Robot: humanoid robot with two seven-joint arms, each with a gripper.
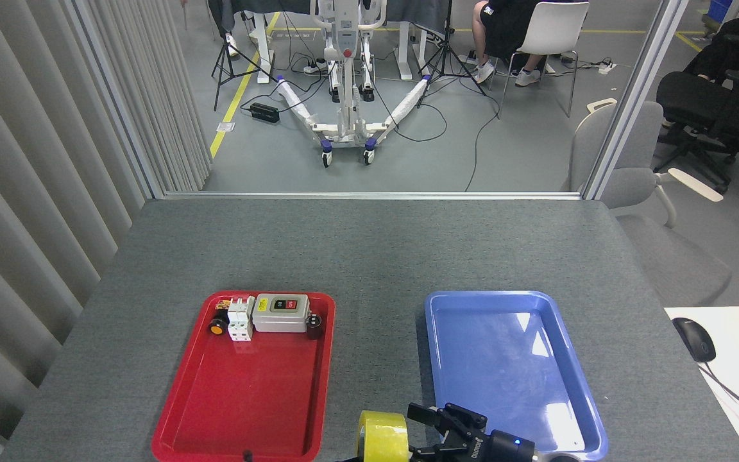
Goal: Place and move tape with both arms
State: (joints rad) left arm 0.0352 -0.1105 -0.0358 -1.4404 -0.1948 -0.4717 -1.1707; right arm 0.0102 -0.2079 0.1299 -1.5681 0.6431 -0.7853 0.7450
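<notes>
Trays: two, red (183, 417) and blue (575, 391).
Tape (382, 436): one, at the right gripper's (430, 431) nine o'clock, just beside.
Fingers (422, 412): spread apart.

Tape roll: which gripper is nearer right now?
Left. The right gripper sits just beside the tape roll, fingers spread toward it. The left gripper holds the roll, barely in view.

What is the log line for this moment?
tape: between trays, front edge | right pincer: open, beside tape | left pincer: closed on tape, barely in view
</notes>
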